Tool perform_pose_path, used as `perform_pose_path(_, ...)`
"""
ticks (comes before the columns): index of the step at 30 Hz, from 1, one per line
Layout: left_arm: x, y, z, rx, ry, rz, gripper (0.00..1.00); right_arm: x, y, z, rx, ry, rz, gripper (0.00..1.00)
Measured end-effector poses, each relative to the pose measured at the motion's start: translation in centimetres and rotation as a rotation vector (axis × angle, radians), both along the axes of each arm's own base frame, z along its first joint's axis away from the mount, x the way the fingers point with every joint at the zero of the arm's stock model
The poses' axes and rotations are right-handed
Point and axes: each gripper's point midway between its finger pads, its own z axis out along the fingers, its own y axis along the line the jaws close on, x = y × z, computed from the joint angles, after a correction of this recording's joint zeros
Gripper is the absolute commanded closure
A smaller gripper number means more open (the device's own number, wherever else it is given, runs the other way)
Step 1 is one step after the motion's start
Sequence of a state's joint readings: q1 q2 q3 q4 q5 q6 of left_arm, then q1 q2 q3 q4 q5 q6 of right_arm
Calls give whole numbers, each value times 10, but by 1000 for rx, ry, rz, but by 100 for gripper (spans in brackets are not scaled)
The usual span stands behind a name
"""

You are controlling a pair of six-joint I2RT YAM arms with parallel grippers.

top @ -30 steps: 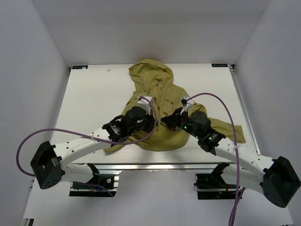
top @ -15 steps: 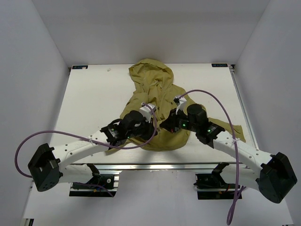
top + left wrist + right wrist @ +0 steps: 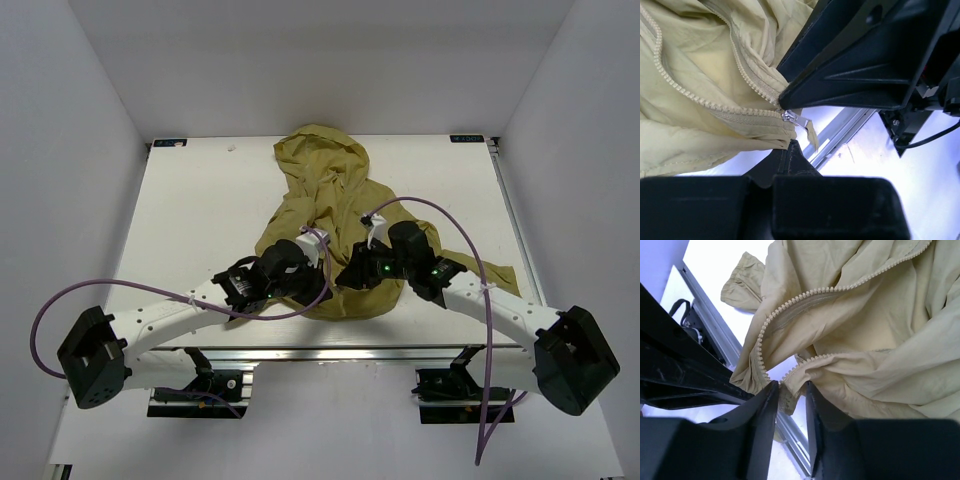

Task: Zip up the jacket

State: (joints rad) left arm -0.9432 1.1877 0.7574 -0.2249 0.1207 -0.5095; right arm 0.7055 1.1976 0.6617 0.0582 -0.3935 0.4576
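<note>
The olive jacket (image 3: 335, 190) lies on the white table, hood at the far end and front open. Both grippers meet at its near hem. My left gripper (image 3: 318, 262) is shut, its tip (image 3: 792, 145) pinching the hem just under the metal zipper slider (image 3: 790, 117) and its pull tab. My right gripper (image 3: 350, 275) has the bunched bottom end of the other row of zipper teeth (image 3: 788, 396) between its parted fingers (image 3: 765, 405). That end sits close beside the left gripper. The right gripper's black body (image 3: 855, 65) fills the upper right of the left wrist view.
The table's aluminium front rail (image 3: 330, 352) runs just below the lifted hem and also shows in the right wrist view (image 3: 715, 325). Purple cables (image 3: 470, 240) loop over both arms. A sleeve (image 3: 500, 280) spreads to the right. White walls enclose the table.
My right gripper has moved left and nearer with its zipper end, closing on the left gripper. The left gripper has shifted slightly toward the front edge. The hem is bunched between them.
</note>
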Motion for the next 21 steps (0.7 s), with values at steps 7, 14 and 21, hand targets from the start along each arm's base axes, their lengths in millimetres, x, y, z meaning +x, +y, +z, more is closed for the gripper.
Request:
perform_pose_path(7, -4, 0, -6, -20, 46, 22, 100, -2, -5, 9, 32, -2, -35, 43)
perform_pose_path(14, -7, -3, -5, -39, 69, 25, 100, -13, -23, 24, 44, -41, -77, 30)
perform_pose_path(21, -7, -6, -2, -62, 77, 32, 100, -58, -32, -3, -24, 8, -20, 30)
